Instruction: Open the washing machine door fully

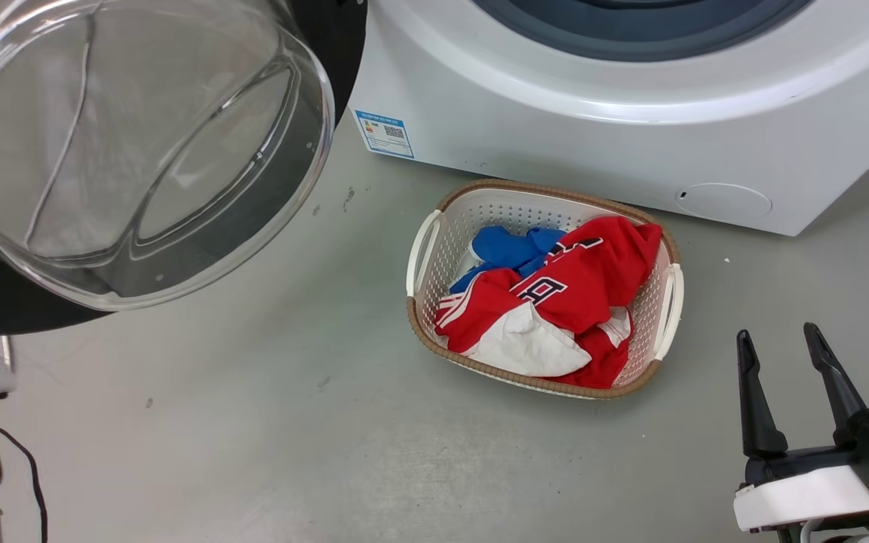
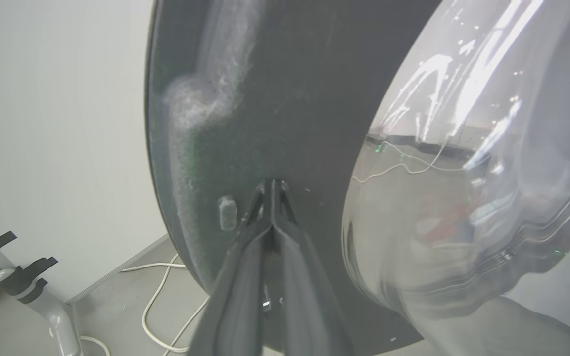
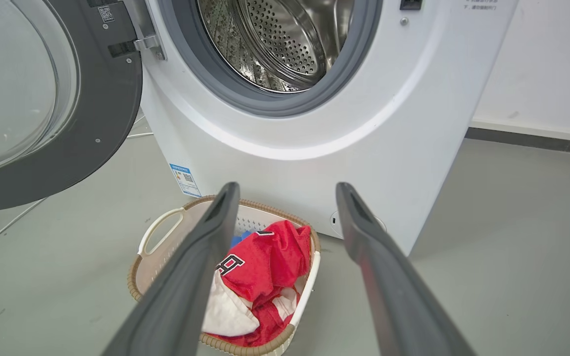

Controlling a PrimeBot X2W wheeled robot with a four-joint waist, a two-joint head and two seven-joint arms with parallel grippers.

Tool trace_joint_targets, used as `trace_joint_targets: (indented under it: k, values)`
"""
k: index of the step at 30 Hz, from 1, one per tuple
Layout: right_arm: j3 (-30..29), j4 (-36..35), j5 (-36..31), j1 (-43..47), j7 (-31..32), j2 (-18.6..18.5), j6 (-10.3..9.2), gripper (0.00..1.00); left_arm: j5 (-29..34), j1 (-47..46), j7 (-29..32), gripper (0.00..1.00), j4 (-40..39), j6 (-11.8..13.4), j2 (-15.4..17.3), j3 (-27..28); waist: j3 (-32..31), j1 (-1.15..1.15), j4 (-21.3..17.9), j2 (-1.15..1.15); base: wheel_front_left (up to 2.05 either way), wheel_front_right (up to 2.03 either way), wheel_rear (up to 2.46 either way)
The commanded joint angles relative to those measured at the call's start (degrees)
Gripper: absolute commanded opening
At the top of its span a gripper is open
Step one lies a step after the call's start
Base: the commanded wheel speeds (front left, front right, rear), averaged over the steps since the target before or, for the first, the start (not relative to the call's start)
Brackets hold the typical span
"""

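Note:
The washing machine door (image 1: pixel 19 309) is swung out to the left of the white washing machine (image 1: pixel 555 128), its clear glass bowl (image 1: pixel 133 143) bulging toward me. In the right wrist view the door (image 3: pixel 112 99) hangs on its hinge beside the steel drum (image 3: pixel 285 44). My left gripper (image 2: pixel 271 185) is shut, its tips pressed together against the door's dark inner face (image 2: pixel 290 99), next to the bowl (image 2: pixel 463 188). My right gripper (image 1: pixel 780 343) is open and holds nothing, low at the right above the floor; its fingers (image 3: pixel 201 257) frame the basket in the right wrist view.
A white laundry basket (image 1: pixel 421 256) with red, white and blue clothes (image 1: pixel 578 286) sits on the grey floor in front of the machine. White cables (image 2: pixel 156 296) trail on the floor by the wall behind the door. A grey stand (image 2: pixel 47 306) is at the lower left.

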Motion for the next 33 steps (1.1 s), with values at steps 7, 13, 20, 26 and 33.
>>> trace_joint_targets:
  k: [7, 13, 20, 26, 33]
  values:
    - [0.0, 1.1, -0.1, -0.7, -0.1, 0.1, -0.01, 1.0, 2.4, -3.0, -0.1, 0.0, 4.2, -2.9, 0.8, 3.3, -0.9, 0.0, -1.0, 0.0, 0.0, 0.0, 0.0]
    - [0.2, 1.7, 0.5, 0.4, -0.1, 1.0, -0.01, 1.0, 5.2, -0.6, -0.1, 0.0, 3.4, -5.4, -0.8, 5.3, -4.4, 0.0, -1.9, 0.0, 0.0, 0.0, 0.0]
    - [-0.2, 1.5, 0.9, 2.4, -0.1, 1.7, -0.01, 1.0, 8.9, 3.5, -0.1, 0.0, -2.5, -7.6, -5.3, 5.8, -9.5, 0.0, -2.3, 0.0, 0.0, 0.0, 0.0]
    - [-0.3, 0.0, 1.5, 3.9, -0.1, 1.9, -0.01, 1.0, 12.6, 7.8, -0.1, 0.0, -11.0, -8.2, -8.7, 3.9, -13.3, 0.0, -3.3, 0.0, 0.0, 0.0, 0.0]
    - [-0.1, -1.5, 2.6, 5.7, -0.1, 1.9, -0.01, 1.0, 16.3, 12.6, -0.1, 1.0, -21.2, -7.8, -13.3, -1.3, -16.1, 0.0, -4.8, 0.0, 0.0, 0.0, 0.0]
